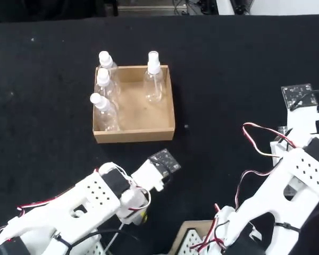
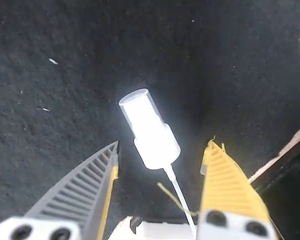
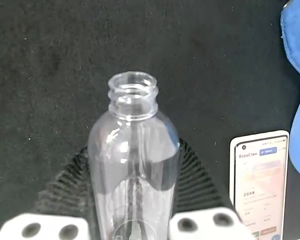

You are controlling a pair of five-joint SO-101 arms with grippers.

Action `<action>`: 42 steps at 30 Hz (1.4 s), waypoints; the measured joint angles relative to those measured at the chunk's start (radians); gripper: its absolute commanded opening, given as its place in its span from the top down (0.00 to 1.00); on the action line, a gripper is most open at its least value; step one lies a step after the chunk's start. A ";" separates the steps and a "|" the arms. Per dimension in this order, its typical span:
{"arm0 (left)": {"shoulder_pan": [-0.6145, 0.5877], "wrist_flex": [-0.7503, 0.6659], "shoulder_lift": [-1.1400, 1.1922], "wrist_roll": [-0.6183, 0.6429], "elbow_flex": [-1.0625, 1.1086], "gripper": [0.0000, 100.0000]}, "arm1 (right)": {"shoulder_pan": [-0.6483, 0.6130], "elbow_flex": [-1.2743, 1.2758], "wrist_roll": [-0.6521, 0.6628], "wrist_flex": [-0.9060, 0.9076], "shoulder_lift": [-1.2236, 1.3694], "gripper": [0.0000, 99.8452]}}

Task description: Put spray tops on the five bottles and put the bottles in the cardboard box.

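Counted in the cardboard box point(image 1: 134, 136), far of centre on the dark surface point(image 1: 228, 69): four capped bottles point(image 1: 105, 82), three upright along the left wall and one in the far right corner. Pinched in the right claw point(image 3: 134, 147), ribbed fingers pressed to both flanks: the fifth bottle point(image 3: 132, 100), clear, its threaded neck bare, over the near right of the surface. Framed by the left claw point(image 2: 162, 145) at the near left, fingers spread wide and touching nothing: the last spray top point(image 2: 150, 132), thin tube trailing back toward the wrist. Impossible to tell whether resting on the surface or hanging by that tube. Judged four-fifths done. Left to do: seating the top on the open neck, then standing the bottle in the box's free near right corner. Lying flat beside the right claw: a phone point(image 3: 259, 185), screen lit.
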 measured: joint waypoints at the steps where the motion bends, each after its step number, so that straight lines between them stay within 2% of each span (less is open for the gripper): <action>1: -0.003 0.000 0.000 0.000 0.000 0.75 | 0.000 0.000 0.003 0.000 0.000 0.99; 14: 0.005 -0.094 0.000 0.000 0.051 0.76 | 0.000 0.002 0.009 -0.003 0.000 0.99; 21: 0.005 -0.097 0.000 0.005 0.052 0.97 | 0.000 0.002 0.009 -0.046 0.000 0.99; 27: 0.035 -0.094 -0.009 0.009 0.048 0.95 | 0.000 0.002 0.009 -0.046 0.000 0.99; 30: 0.031 -0.044 -0.002 0.008 0.021 0.95 | 0.000 0.002 0.009 -0.046 0.000 0.99; 33: -0.049 0.043 -0.002 -0.057 -0.049 0.95 | 0.000 0.002 0.009 -0.046 0.000 0.99; 38: -0.255 0.175 -0.002 -0.290 -0.181 0.95 | 0.000 0.002 0.009 -0.046 0.000 0.99; 42: -0.408 0.253 0.000 -0.327 -0.218 0.93 | 0.000 0.002 0.009 -0.046 0.000 0.99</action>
